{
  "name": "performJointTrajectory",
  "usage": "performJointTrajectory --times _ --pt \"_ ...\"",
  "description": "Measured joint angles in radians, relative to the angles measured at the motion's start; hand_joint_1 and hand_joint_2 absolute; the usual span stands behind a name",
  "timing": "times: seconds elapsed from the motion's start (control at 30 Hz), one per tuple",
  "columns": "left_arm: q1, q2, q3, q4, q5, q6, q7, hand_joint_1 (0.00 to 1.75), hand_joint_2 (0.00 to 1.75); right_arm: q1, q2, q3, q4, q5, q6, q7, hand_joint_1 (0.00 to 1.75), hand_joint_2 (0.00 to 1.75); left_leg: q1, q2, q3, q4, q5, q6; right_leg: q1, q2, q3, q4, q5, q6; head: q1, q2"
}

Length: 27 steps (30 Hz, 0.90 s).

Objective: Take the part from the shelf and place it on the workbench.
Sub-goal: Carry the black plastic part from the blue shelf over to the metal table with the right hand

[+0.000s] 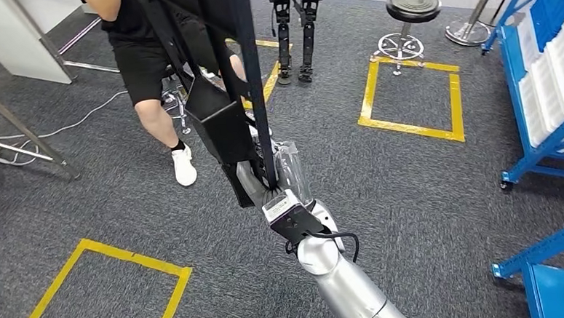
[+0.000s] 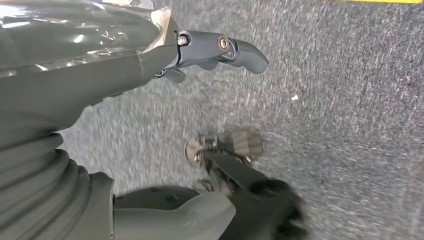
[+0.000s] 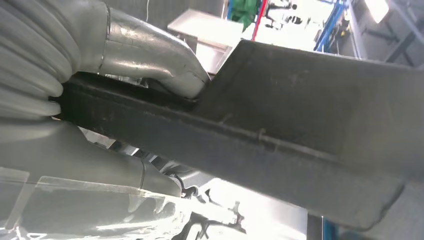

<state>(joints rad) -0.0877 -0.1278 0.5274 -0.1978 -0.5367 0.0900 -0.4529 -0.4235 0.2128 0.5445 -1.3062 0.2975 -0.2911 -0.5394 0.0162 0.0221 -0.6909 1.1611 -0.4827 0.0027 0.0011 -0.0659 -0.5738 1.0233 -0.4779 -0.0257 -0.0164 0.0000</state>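
Part (image 1: 219,118), a long black stiff-looking piece with a flat plate, is carried above the carpet by the right hand (image 1: 280,175), fingers (image 3: 150,55) clamped on its narrow bar, likely top-heavy, while the left hand (image 2: 150,60) hangs with fingers apart

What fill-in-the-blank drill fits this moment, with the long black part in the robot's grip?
1. The robot hand gripping the long black angular part is its ____ one.
2. The tape squares on the grey carpet are ____ in colour.
3. The metal shelf frame is painted ____.
4. The person's shoe is ____.

Missing words: right; yellow; blue; white.
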Motion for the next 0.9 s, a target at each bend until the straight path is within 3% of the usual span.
performJointTrajectory --times 0.07,0.1,0.17,0.2,0.27,0.33,0.4,0.43,0.47,0.53,0.6,0.67,0.7,0.77,0.83,0.9 --pt "-0.003 0.0 0.001 0.0 0.007 -0.016 0.0 0.0 1.75 -0.002 0.002 0.0 0.0 -0.001 0.006 0.0 1.75 1.75 -0.011 0.034 0.058 -0.109 0.038 0.012 0.007 -0.017 0.004 0.0 -0.005 0.004 0.001 0.0" --pt "-0.005 0.0 0.003 0.0 0.015 -0.029 0.0 0.0 1.75 -0.003 0.003 -0.001 0.0 -0.002 0.008 -0.001 1.75 1.75 -0.017 0.041 0.068 -0.131 0.04 0.017 0.01 -0.025 0.005 0.0 -0.007 0.007 0.001 0.0" --pt "-0.006 0.0 0.013 0.0 0.041 -0.071 -0.002 0.0 1.75 -0.005 0.005 -0.001 0.0 -0.004 0.013 -0.001 1.75 1.75 -0.023 0.023 0.068 -0.139 0.04 0.026 0.011 -0.043 0.009 -0.003 -0.01 0.016 0.001 0.0" --pt "-0.005 0.0 0.021 0.0 0.054 -0.097 -0.004 0.0 1.75 -0.005 0.006 -0.002 0.0 -0.005 0.017 -0.001 1.75 1.75 -0.021 0.012 0.073 -0.147 0.044 0.03 0.01 -0.04 0.009 0.0 -0.014 0.021 0.001 0.0" --pt "-0.004 0.0 0.032 0.0 0.068 -0.132 -0.009 0.0 1.75 -0.006 0.008 -0.004 0.0 -0.006 0.022 -0.002 1.75 1.75 -0.015 -0.007 0.086 -0.164 0.055 0.042 0.007 0.001 -0.009 0.045 -0.038 0.024 0.002 0.0" --pt "-0.006 0.001 0.039 0.0 0.073 -0.145 -0.011 0.0 1.75 -0.004 0.005 -0.009 0.001 -0.007 0.023 -0.003 1.75 1.75 -0.011 -0.03 0.09 -0.17 0.06 0.048 0.001 0.05 -0.067 0.167 -0.088 0.019 0.004 0.0" --pt "-0.006 0.001 0.046 0.0 0.076 -0.149 -0.012 0.0 1.75 0.001 0.0 -0.013 0.003 -0.006 0.023 -0.003 1.75 1.75 -0.011 -0.058 0.089 -0.17 0.059 0.048 -0.005 0.062 -0.124 0.271 -0.12 0.023 0.007 0.0" --pt "-0.005 0.001 0.05 0.0 0.076 -0.15 -0.012 0.0 1.75 0.002 -0.002 -0.014 0.004 -0.006 0.023 -0.003 1.75 1.75 -0.01 -0.072 0.09 -0.169 0.059 0.047 -0.009 0.063 -0.128 0.272 -0.114 0.032 0.008 0.0" --pt "-0.004 0.001 0.052 0.0 0.076 -0.151 -0.012 0.0 1.75 0.002 -0.003 -0.015 0.004 -0.006 0.023 -0.003 1.75 1.75 -0.009 -0.086 0.09 -0.168 0.058 0.045 -0.012 0.065 -0.112 0.234 -0.092 0.044 0.008 0.0" --pt "-0.002 0.0 0.055 0.0 0.076 -0.152 -0.012 0.0 1.75 0.002 -0.004 -0.015 0.004 -0.007 0.023 -0.003 1.75 1.75 -0.006 -0.112 0.09 -0.16 0.054 0.037 -0.022 0.088 -0.048 0.094 -0.032 0.064 0.009 0.0" --pt "-0.002 0.001 0.055 0.0 0.076 -0.152 -0.012 0.0 1.75 0.001 -0.004 -0.015 0.005 -0.006 0.023 -0.003 1.75 1.75 -0.006 -0.131 0.084 -0.15 0.049 0.023 -0.025 0.106 -0.008 0.011 -0.001 0.063 0.01 0.0" --pt "0.002 0.001 0.055 0.0 0.076 -0.152 -0.012 0.0 1.75 0.001 -0.004 -0.015 0.005 -0.006 0.023 -0.003 1.75 1.75 -0.003 -0.143 0.079 -0.151 0.05 0.011 -0.022 0.097 -0.002 0.004 0.003 0.05 0.01 0.0" --pt "0.004 0.001 0.056 0.0 0.076 -0.152 -0.012 0.0 1.75 0.001 -0.002 -0.015 0.005 -0.006 0.024 -0.003 1.75 1.75 -0.001 -0.139 0.077 -0.15 0.049 0.006 -0.023 0.09 -0.001 0.003 0.006 0.044 0.009 0.0" --pt "0.004 0.001 0.056 0.0 0.076 -0.153 -0.012 0.0 1.75 0.0 0.004 -0.015 0.005 -0.007 0.025 -0.003 1.75 1.75 -0.001 -0.094 0.058 -0.11 0.024 -0.003 -0.026 0.074 0.002 -0.002 0.009 0.031 0.004 0.0" --pt "0.002 0.001 0.056 0.0 0.075 -0.155 -0.012 0.0 1.75 0.0 0.007 -0.016 0.005 -0.008 0.026 -0.004 1.75 1.75 0.0 -0.042 0.003 0.001 -0.034 -0.01 -0.023 0.054 0.003 -0.003 0.006 0.021 -0.001 0.0" --pt "0.002 0.001 0.056 0.0 0.073 -0.155 -0.012 0.0 1.75 0.0 0.006 -0.016 0.007 -0.008 0.03 -0.004 1.75 1.75 0.003 -0.029 -0.058 0.113 -0.073 -0.015 -0.018 0.031 0.003 -0.003 0.003 0.015 -0.002 0.0"
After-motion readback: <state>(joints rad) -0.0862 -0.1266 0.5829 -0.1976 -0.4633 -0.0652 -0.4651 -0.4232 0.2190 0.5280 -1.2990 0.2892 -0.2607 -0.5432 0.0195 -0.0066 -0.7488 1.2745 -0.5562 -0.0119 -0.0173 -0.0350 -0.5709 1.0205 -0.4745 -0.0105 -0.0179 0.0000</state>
